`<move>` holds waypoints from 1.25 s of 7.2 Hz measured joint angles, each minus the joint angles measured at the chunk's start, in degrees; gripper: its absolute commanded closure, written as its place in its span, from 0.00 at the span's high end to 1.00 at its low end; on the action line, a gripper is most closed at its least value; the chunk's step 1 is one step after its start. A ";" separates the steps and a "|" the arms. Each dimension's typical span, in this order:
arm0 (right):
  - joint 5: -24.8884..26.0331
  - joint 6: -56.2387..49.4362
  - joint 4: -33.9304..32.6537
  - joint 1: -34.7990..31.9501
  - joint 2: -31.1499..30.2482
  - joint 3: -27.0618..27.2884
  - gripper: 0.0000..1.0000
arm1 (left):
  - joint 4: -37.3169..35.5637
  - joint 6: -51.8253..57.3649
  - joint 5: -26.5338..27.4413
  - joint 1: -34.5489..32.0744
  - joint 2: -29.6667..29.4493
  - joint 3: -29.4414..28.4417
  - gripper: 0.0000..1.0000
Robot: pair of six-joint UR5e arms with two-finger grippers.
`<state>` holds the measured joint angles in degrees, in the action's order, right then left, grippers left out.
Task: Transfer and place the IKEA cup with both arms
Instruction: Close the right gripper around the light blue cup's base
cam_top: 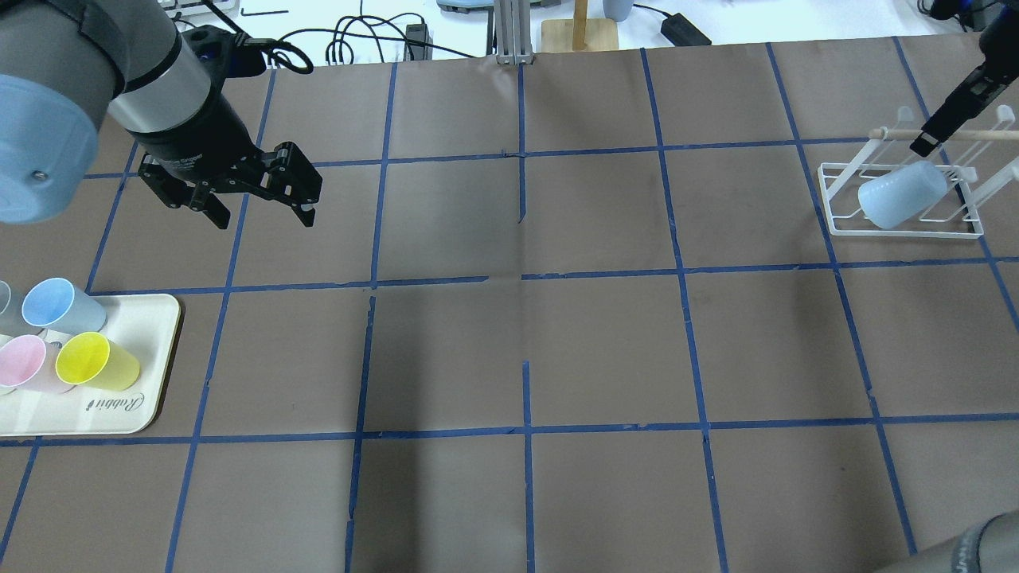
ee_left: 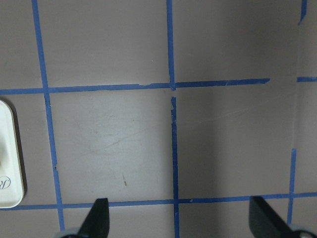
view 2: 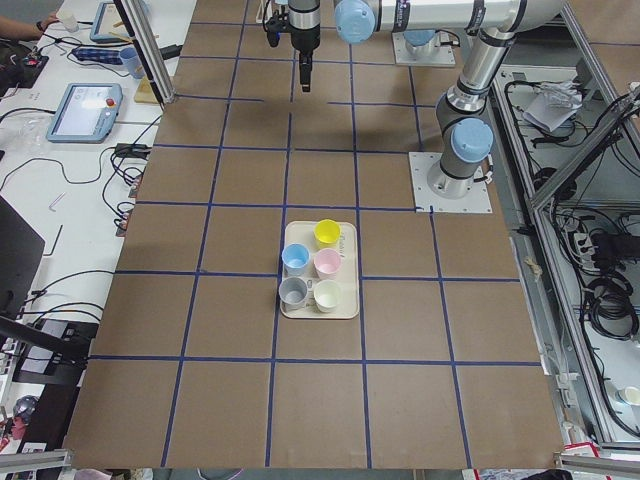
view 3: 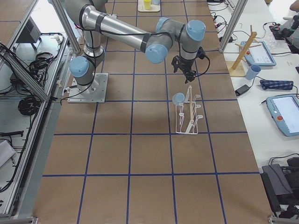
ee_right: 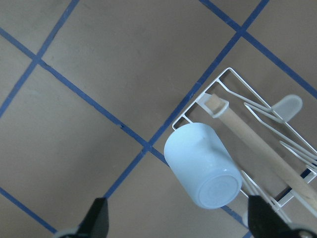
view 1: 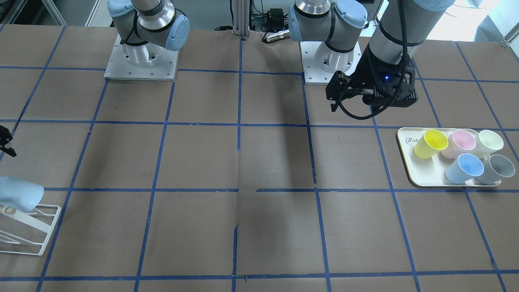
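The pale-blue IKEA cup [cam_top: 903,195] hangs tilted, mouth down, on a white wire rack [cam_top: 899,231] at the table's right end. It also shows in the right wrist view [ee_right: 203,166] and the front view [view 1: 20,194]. My right gripper [ee_right: 179,220] is open and empty, above the rack and clear of the cup; in the overhead view it is a thin dark shape [cam_top: 930,142]. My left gripper [cam_top: 263,216] is open and empty, over bare table beyond the tray; its fingertips [ee_left: 99,218] frame the floor grid.
A cream tray [cam_top: 151,398] at the left front holds a blue twin cup [cam_top: 60,306], a yellow cup [cam_top: 99,362], a pink cup [cam_top: 24,362] and others. A wooden stand [cam_top: 579,24] and cables lie past the far edge.
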<state>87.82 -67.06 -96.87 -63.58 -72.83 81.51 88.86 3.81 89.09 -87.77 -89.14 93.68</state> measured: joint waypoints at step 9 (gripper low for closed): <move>-3.32 -6.52 -13.97 4.10 3.15 8.87 1.00 | 0.06 -0.11 0.29 0.07 0.02 0.50 1.00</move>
<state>84.49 -73.58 -110.83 -59.48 -69.67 90.37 88.92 3.70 89.38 -87.70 -89.11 94.17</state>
